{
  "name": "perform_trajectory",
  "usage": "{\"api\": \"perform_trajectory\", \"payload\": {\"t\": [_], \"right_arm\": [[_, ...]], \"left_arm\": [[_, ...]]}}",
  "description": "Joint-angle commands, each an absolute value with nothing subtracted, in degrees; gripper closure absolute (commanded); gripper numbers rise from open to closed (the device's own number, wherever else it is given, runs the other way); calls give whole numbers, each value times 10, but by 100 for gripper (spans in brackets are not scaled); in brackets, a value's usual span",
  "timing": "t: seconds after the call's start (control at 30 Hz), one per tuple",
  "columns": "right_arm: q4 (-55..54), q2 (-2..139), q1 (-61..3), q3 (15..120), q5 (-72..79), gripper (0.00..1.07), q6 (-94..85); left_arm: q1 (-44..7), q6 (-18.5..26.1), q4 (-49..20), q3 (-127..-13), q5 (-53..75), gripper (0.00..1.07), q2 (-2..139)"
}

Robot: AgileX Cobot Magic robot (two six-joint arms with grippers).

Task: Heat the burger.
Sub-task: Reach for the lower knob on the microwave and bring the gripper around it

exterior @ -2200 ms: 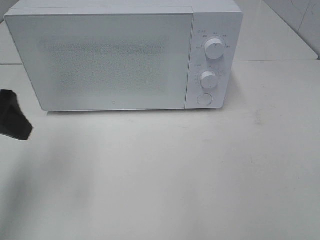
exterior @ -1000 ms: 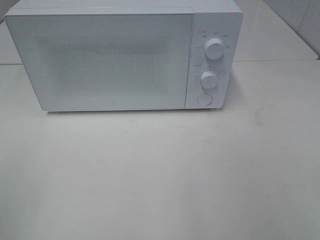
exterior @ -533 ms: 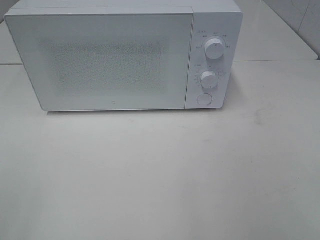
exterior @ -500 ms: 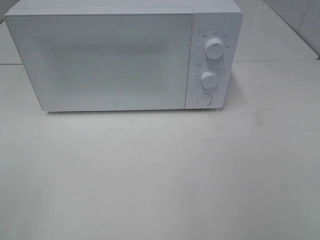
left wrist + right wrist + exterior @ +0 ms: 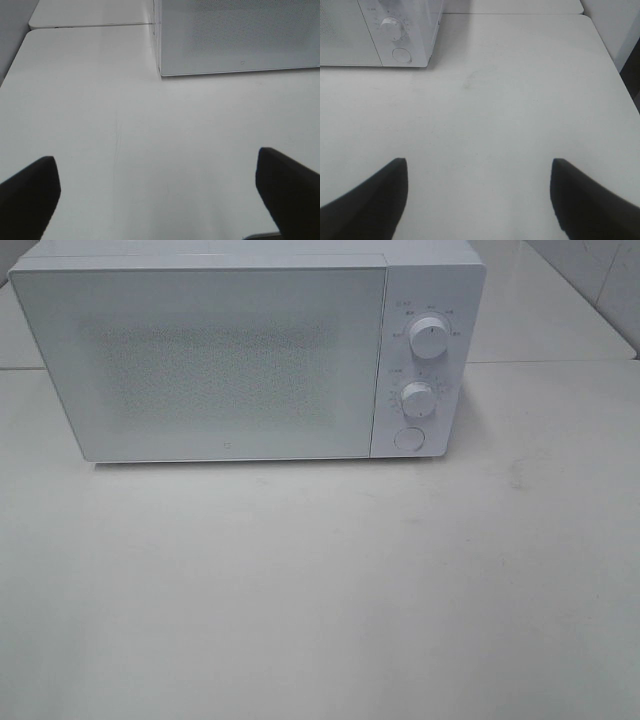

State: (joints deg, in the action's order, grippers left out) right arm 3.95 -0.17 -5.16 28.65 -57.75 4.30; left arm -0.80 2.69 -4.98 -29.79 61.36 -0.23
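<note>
The burger is out of view in every frame. A white microwave [image 5: 230,350] stands at the back of the table with its door shut. Neither arm shows in the exterior high view. In the left wrist view my left gripper [image 5: 157,192] is open over bare tabletop, its dark fingers [image 5: 30,195] wide apart, with the microwave's left front corner [image 5: 235,35] ahead. My right gripper [image 5: 477,195] is also open over bare table with nothing between its fingers [image 5: 585,200], and the microwave's control panel [image 5: 395,30] lies ahead of it.
The microwave panel carries an upper knob [image 5: 428,340], a lower knob [image 5: 417,400] and a round button [image 5: 407,438]. The white table [image 5: 320,590] spreads out in front. A table seam [image 5: 90,25] runs behind the microwave's left side, and the table's right edge [image 5: 615,65] is close.
The dark tip of my left gripper, seen at the left edge of the exterior high view two seconds ago, has pulled out of that view. Nothing has moved since.
</note>
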Motion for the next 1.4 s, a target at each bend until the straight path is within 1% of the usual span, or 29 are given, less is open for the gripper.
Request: {"api": "perform_trajectory", "payload": {"t": [0.03,0.57,0.83,1.1,1.17,1.27,1.4], "right_arm": [[41,-17,-46,285,-572,31,44],[41,-17,-46,285,-571,31,44],[36,14,-46,303,-553,31,44],[36,88,-46,305,-469,31,44],[36,130,-46,305,-417,31,44],[36,141,-46,305,-402,31,44],[36,193,-46,305,-338,31,44]], "left_arm": [[-7,29,-53,-296,612,7,-16],[-7,29,-53,-296,612,7,-16],[-7,29,-53,-296,612,7,-16],[-7,29,-53,-296,612,7,-16],[-7,29,-53,-296,612,7,-16],[-7,29,-53,-296,612,7,-16],[-7,29,-53,-296,612,7,-16]]}}
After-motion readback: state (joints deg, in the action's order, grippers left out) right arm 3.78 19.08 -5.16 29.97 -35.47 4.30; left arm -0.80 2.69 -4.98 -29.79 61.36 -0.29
